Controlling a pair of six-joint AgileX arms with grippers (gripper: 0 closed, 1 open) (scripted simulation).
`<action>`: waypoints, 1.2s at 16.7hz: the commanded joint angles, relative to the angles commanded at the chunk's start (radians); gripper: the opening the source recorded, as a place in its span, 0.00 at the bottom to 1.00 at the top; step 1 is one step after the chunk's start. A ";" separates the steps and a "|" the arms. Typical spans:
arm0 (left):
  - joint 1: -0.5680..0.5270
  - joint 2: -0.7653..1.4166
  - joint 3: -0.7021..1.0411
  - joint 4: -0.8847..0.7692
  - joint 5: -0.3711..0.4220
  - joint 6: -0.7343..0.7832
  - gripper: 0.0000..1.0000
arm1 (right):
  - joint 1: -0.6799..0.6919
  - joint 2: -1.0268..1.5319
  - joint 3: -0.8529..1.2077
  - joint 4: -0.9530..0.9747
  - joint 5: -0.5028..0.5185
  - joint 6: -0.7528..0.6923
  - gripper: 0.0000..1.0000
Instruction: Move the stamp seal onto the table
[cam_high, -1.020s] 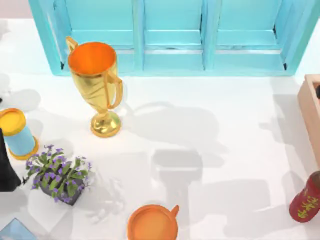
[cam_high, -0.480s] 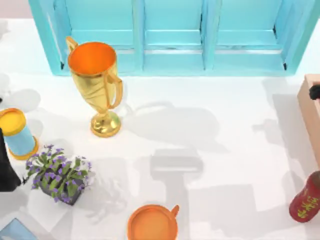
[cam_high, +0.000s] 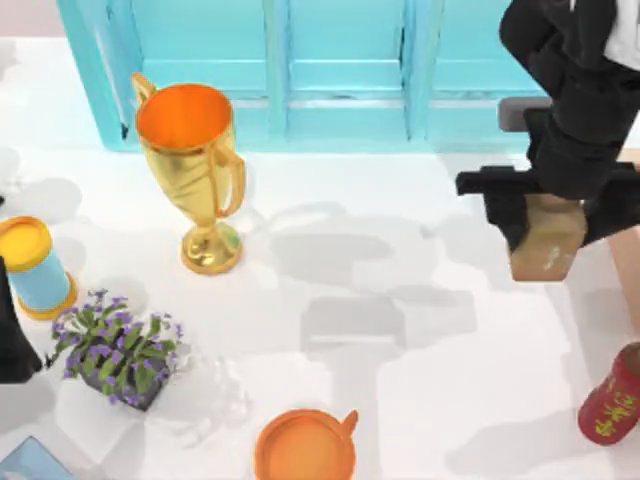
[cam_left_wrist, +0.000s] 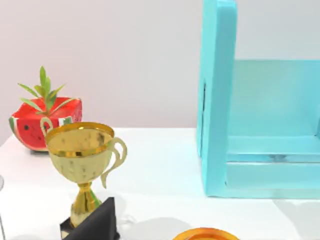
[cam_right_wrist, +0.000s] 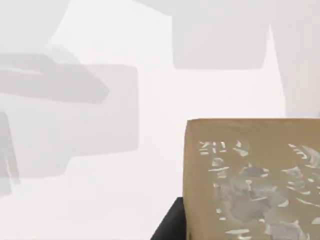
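Note:
The stamp seal is a tan-brown block with pale marks, hanging above the right part of the white table. My right gripper is shut on it from above, its black fingers pressed to the block's two sides. In the right wrist view the stamp seal is close up over the white tabletop, with a dark finger beside it. My left arm is parked at the table's left edge.
A gold trophy stands at the back left before the turquoise cabinet. A blue-and-yellow can and a purple-flowered plant sit at the left. An orange cup is at the front. At the right are a wooden box and a red rounded object.
My right arm has come into the top view from the right, carrying the stamp seal leftward off the wooden box and over the table. The left arm has not moved.

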 joint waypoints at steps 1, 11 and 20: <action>0.000 0.000 0.000 0.000 0.000 0.000 1.00 | 0.022 0.041 0.018 0.029 0.000 0.024 0.00; 0.000 0.000 0.000 0.000 0.000 0.000 1.00 | 0.057 0.112 0.013 0.116 -0.001 0.064 0.00; 0.000 0.000 0.000 0.000 0.000 0.000 1.00 | 0.061 0.151 -0.063 0.235 0.001 0.066 0.08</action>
